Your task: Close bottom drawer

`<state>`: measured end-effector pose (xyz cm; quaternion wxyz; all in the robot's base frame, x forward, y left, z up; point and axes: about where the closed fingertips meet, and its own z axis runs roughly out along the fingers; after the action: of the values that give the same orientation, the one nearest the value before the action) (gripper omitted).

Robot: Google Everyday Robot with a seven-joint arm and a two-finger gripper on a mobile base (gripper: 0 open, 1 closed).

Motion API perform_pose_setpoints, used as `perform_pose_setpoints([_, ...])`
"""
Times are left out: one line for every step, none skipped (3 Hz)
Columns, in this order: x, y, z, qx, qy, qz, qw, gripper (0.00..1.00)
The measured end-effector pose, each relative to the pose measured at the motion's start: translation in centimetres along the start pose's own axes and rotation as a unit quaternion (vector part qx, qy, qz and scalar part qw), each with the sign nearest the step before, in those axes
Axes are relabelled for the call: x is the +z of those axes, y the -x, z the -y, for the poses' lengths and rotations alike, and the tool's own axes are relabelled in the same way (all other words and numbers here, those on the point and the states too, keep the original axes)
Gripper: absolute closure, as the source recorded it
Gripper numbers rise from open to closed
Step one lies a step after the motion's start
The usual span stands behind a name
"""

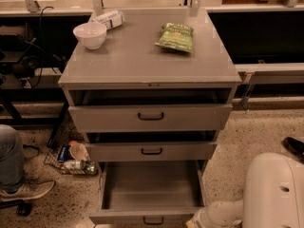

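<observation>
The bottom drawer point(151, 189) of the grey cabinet is pulled far out and its tray is empty. Its slim front panel point(118, 218) with a small black handle point(153, 220) sits at the frame's bottom edge. The middle drawer point(151, 151) and the top drawer point(151, 117) each stand slightly out. My white arm point(216, 213) reaches down next to the bottom drawer's front right corner. The gripper's tip is just in view at the bottom frame edge.
A white bowl point(90, 34), a white packet point(110, 18) and a green chip bag point(175, 37) lie on the cabinet top point(133, 63). Bottles and clutter point(73, 158) sit on the floor at the left, beside a person's leg and shoe point(19, 184). A dark shoe point(295, 147) is at the right.
</observation>
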<state>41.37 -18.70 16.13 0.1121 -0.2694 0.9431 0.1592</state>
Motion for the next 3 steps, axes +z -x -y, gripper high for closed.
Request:
perform_pose_setpoints([0.5, 2.7, 1.0, -0.005, -0.011, 0.056, 0.9984, 1.00])
perform_pose_setpoints([0.5, 2.7, 1.0, -0.005, -0.011, 0.056, 0.9984, 1.00])
perform_pose_setpoints([1.8, 4.9, 2.5, -0.018, -0.023, 0.087, 0.9958, 1.00])
